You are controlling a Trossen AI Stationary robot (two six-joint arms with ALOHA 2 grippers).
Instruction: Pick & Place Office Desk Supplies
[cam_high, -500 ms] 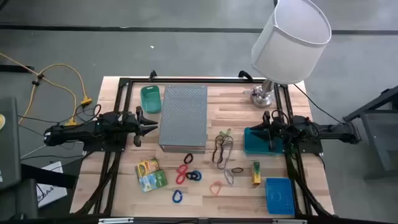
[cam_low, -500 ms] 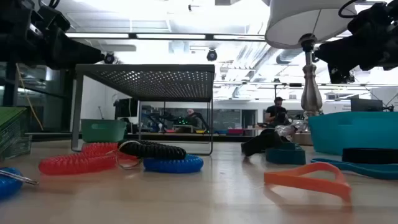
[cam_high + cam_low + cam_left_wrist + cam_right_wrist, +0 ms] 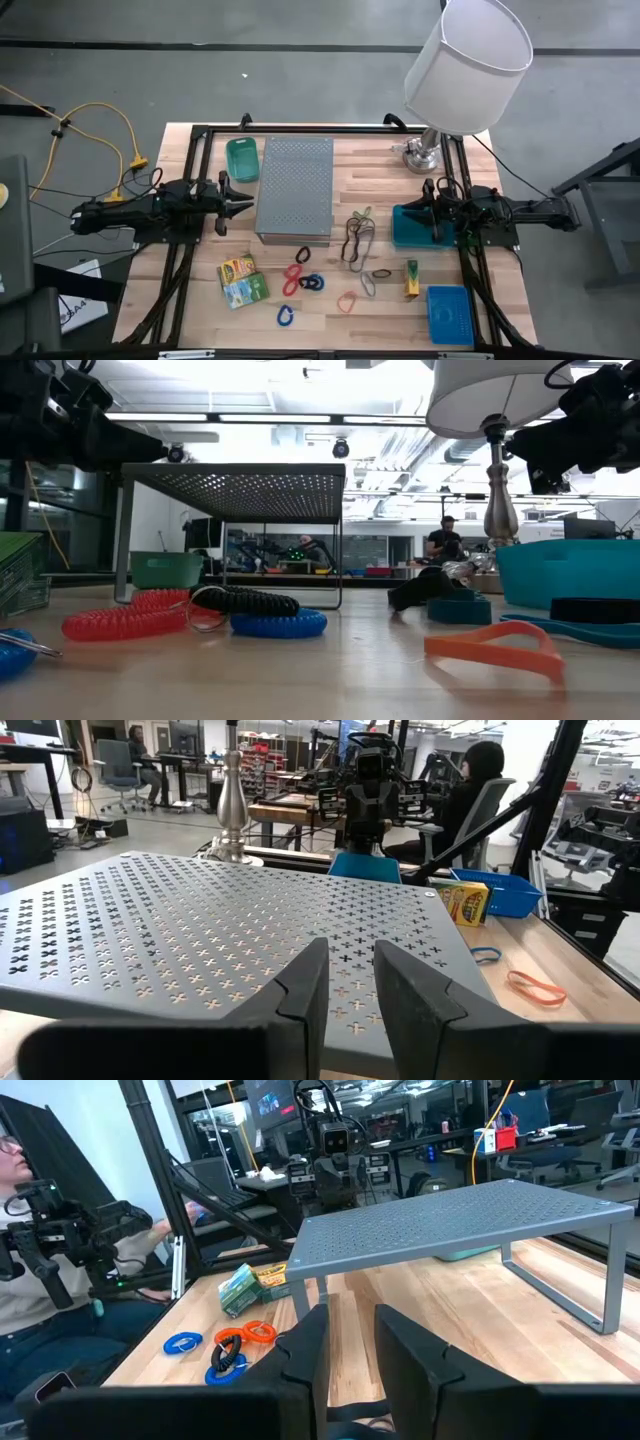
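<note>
Several office supplies are scattered on the wooden table (image 3: 200,300) in front of the grey perforated riser (image 3: 295,190): yellow-green packets (image 3: 241,281), red and blue coil loops (image 3: 301,279), and rubber bands (image 3: 358,240). The left gripper (image 3: 247,205) is held beside the riser, the right gripper (image 3: 426,210) over a teal bin (image 3: 407,228). Both sets of fingers are parted slightly, with nothing held.

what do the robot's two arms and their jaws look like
Both arms are dark, nearly black, built of chunky jointed segments with black cables running along them. The left gripper and right gripper each end in two flat, wedge-shaped matte black jaws with squared tips. No markings or labels show on them.
</note>
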